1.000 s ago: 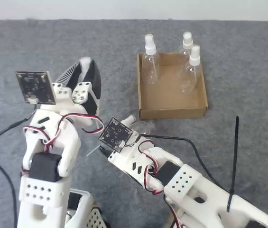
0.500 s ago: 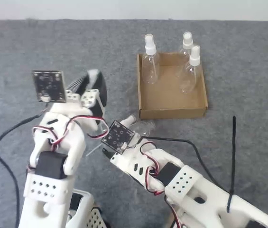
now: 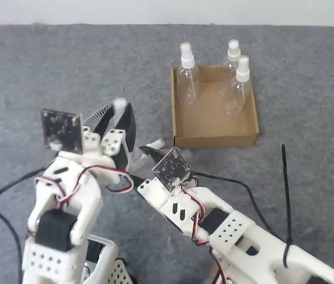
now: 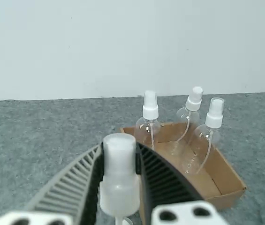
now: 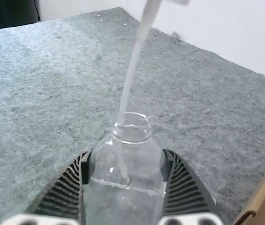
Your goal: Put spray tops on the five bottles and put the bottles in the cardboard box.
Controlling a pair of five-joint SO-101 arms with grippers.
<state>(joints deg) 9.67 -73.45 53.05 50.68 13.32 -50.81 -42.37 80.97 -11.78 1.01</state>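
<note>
My left gripper point(image 4: 119, 157) is shut on a white spray top point(image 4: 119, 176), held upright. The top's thin dip tube point(image 5: 133, 70) hangs down into the open neck of a clear bottle point(image 5: 131, 136). My right gripper point(image 5: 125, 161) is shut on that bottle's body. In the high view the left gripper point(image 3: 119, 117) and right gripper point(image 3: 150, 151) meet just left of the cardboard box point(image 3: 214, 141). Three capped bottles stand in the box: one at its far left corner point(image 3: 187, 76) and two at its far right point(image 3: 233, 60) point(image 3: 240, 84).
Grey carpet covers the table. The box point(image 4: 228, 176) lies close to the right of both grippers, and its near corner point(image 5: 263, 199) shows beside the held bottle. A black cable point(image 3: 287, 201) stands up at the right arm's base. Open carpet lies left and behind.
My left gripper has carried the spray top right and nearer, over the bottle. The right gripper has turned the bottle's neck up under it.
</note>
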